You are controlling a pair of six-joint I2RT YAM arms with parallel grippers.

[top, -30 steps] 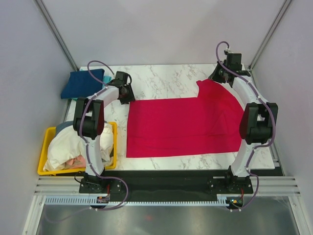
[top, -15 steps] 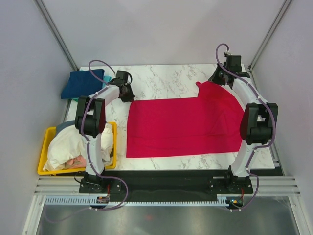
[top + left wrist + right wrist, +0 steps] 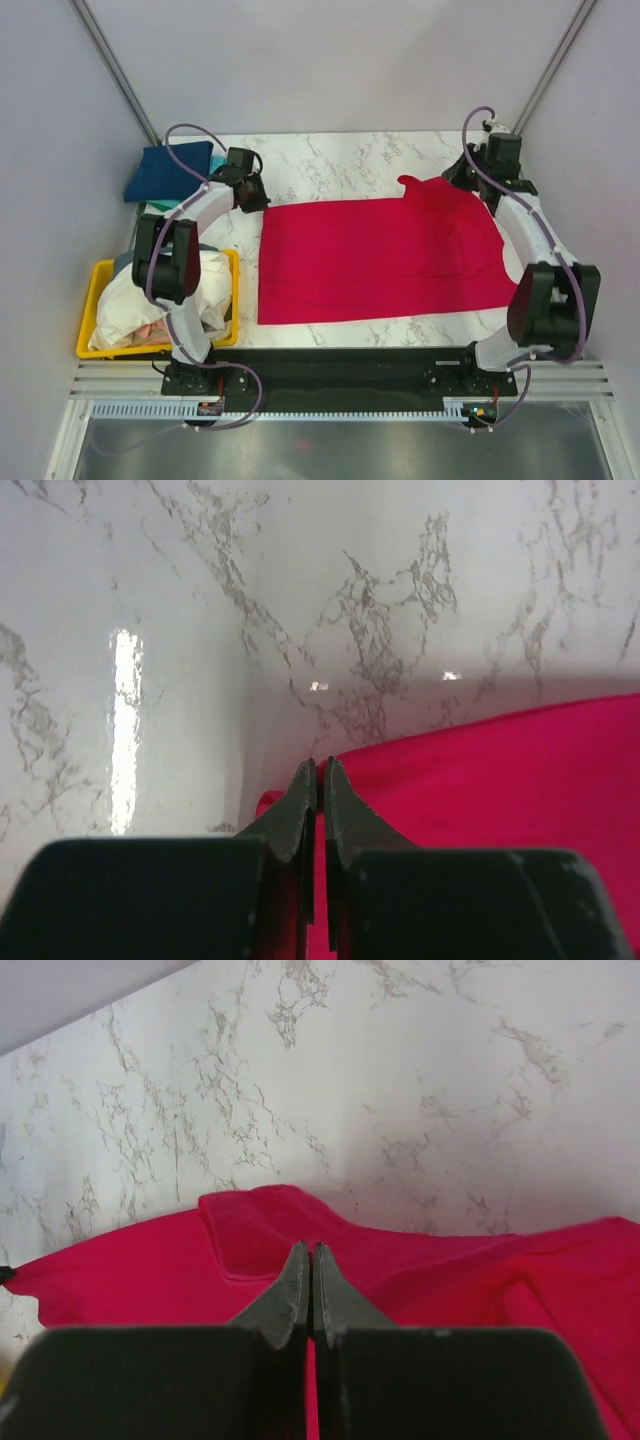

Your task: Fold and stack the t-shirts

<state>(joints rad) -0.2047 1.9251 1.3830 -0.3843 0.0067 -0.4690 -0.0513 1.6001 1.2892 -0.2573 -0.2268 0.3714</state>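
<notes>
A red t-shirt [image 3: 380, 255] lies partly on the marble table, its far edge held up by both my grippers. My left gripper [image 3: 260, 199] is at the shirt's far left corner. In the left wrist view it [image 3: 320, 767] is shut with red cloth [image 3: 500, 780] between its fingers. My right gripper [image 3: 466, 181] is at the shirt's far right part. In the right wrist view it [image 3: 312, 1250] is shut on a raised fold of the red cloth [image 3: 260, 1235]. A folded dark blue shirt [image 3: 165, 172] lies at the far left of the table.
A yellow bin [image 3: 98, 285] at the near left holds white and other crumpled clothes [image 3: 150, 300]. A teal item [image 3: 217, 160] peeks out beside the blue shirt. Bare marble [image 3: 340, 160] lies beyond the red shirt. Frame posts stand at both far corners.
My right arm has swung to the right and my left gripper has risen a little. The red shirt is stretched wider, and its right edge now lies further right.
</notes>
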